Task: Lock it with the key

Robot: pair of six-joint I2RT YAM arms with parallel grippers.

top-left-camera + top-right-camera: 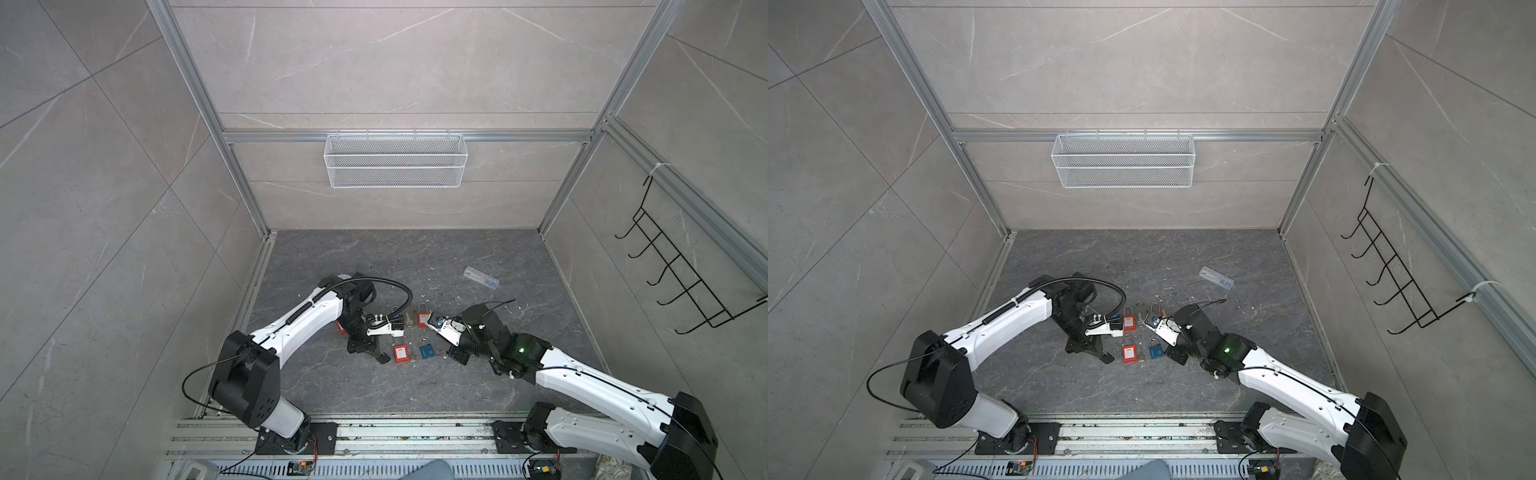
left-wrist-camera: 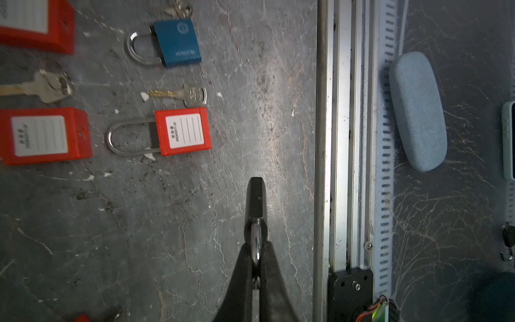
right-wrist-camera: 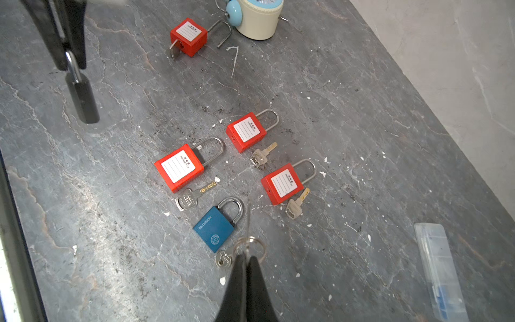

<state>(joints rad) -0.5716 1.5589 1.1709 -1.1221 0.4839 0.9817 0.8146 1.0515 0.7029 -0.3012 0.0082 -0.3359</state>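
Left pincer [image 2: 255, 237] clamps the black padlock [image 2: 256, 198] by its shackle [image 2: 255, 251], well above the worktop [image 2: 139, 237]; right pincer [image 3: 246, 260] pinches the keys [image 3: 223, 260]. Both stiff, smooth metal (probably slippery, padlock heavier): grip key by its head.

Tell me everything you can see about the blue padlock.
The blue padlock lies flat, face up, on the dark stone-look table. Its blue, metal-looking body bears the word BLOSSOM and a round emblem; its silver shackle looks closed. A loose key lies close beside it, not touching.
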